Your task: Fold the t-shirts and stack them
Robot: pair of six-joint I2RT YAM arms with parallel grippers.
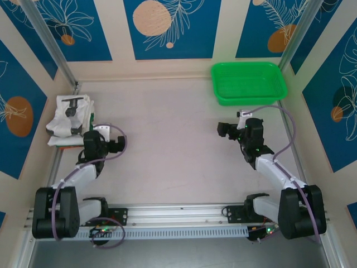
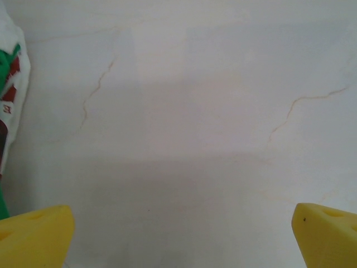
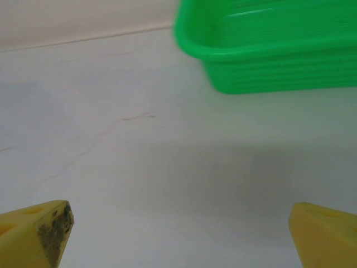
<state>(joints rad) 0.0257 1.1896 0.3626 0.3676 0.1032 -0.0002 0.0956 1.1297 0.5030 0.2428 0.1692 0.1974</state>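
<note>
From above, the white soft cotton t-shirts (image 1: 68, 121) lie in a bumpy heap at the far left side of the pale counter (image 1: 167, 139), close to the wall. A dark mark shows on top of the heap. The green plastic mesh basket (image 1: 248, 82) sits in the far right corner, well apart from the t-shirts. The black end of the left arm (image 1: 78, 176) is just beside the heap. The black end of the right arm (image 1: 276, 170) is near the basket.

In the left wrist view, the left pincer (image 2: 181, 234) is spread wide. Nothing is between its two yellow fingers (image 2: 36, 237). Bare counter with thin crack lines lies under it. At the left edge is a bit of white t-shirt cloth with green and red on it.

In the right wrist view, the right pincer (image 3: 179, 234) is spread wide too and holds nothing. One of its yellow fingers (image 3: 323, 237) is clean, and the other has a dark smudge on its tip. The basket stands on the counter at the top right, apart from the pincer.
</note>
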